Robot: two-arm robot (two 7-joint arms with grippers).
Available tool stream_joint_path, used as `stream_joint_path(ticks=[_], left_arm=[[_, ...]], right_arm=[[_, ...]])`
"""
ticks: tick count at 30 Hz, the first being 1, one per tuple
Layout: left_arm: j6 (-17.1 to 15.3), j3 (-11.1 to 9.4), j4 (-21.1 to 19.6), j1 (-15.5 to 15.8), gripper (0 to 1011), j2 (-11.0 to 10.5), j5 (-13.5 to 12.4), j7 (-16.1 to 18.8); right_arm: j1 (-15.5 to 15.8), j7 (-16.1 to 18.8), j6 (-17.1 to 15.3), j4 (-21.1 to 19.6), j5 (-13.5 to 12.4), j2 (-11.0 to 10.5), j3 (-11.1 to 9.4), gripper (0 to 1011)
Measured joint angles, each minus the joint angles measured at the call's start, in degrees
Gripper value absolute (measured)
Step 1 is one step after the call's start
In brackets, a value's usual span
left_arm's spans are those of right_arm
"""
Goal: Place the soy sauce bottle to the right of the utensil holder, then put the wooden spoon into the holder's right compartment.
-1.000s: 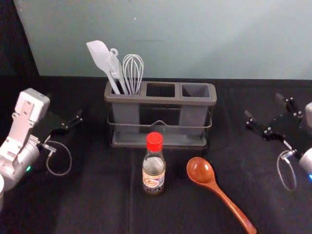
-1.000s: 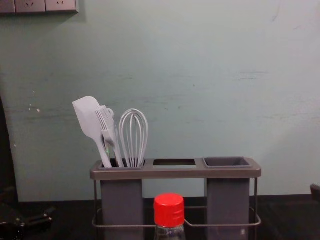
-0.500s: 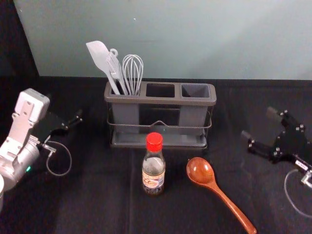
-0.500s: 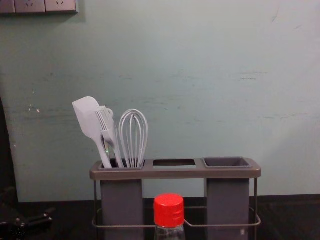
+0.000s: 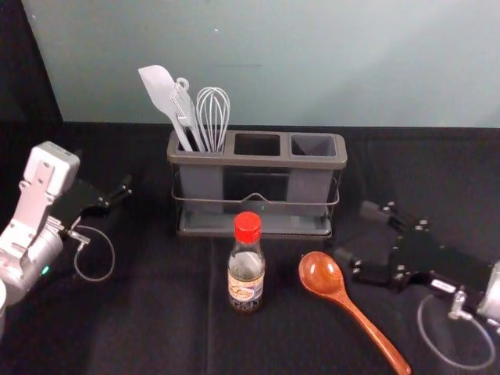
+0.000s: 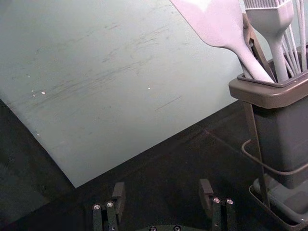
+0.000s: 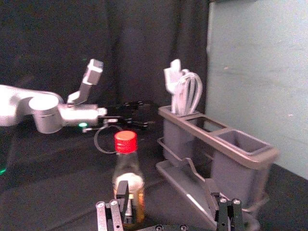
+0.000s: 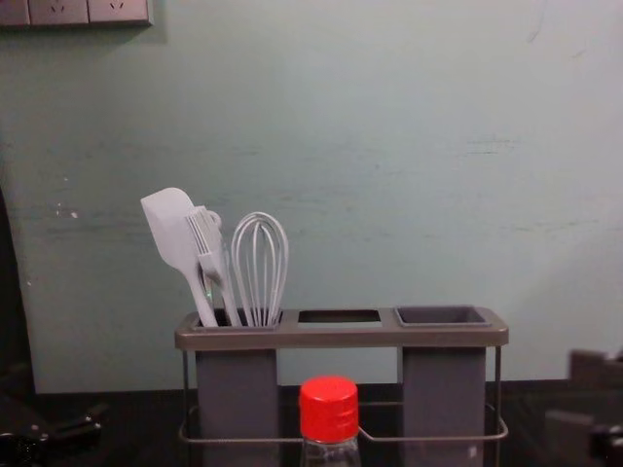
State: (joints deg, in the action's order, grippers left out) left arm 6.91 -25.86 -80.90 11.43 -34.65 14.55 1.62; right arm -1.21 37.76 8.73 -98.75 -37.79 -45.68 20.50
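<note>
No words, brands or numbers can be read for certain. The bottle [image 5: 247,262] bears a printed label [image 5: 245,289] with large lettering across its middle and smaller dark print below, all too small to make out in the head view and no more legible in the right wrist view. A white tag [image 5: 443,286] on the right gripper [image 5: 355,233] is likewise unreadable.

One each is seen of soy sauce bottle [image 5: 246,272], wooden spoon [image 5: 338,295], utensil holder [image 5: 258,161], spatula [image 5: 162,94], basting brush [image 8: 210,255] and whisk [image 5: 212,116].
</note>
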Motion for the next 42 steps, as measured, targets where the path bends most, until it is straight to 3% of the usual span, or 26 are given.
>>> stream_joint_path(ticks=[10,18,29,42], left_arm=[[0.0,0.0,0.0,0.0,1005,0.0,0.0,0.0],[0.0,0.0,0.0,0.0,1005,0.0,0.0,0.0],[0.0,0.0,0.0,0.0,1005,0.0,0.0,0.0],[0.0,0.0,0.0,0.0,1005,0.0,0.0,0.0]], right_arm=[[-6.3,5.85,-3.98,2.81,1.05,3.83,4.82,1004],[-11.59,8.54,-5.74,5.93,1.47,6.81,8.95,1004],[-16.83,9.13,-7.66,8.77,3.25,9.67,13.3,1004],[-20.65,6.99,-9.54,12.14,3.95,13.4,15.99,1004]])
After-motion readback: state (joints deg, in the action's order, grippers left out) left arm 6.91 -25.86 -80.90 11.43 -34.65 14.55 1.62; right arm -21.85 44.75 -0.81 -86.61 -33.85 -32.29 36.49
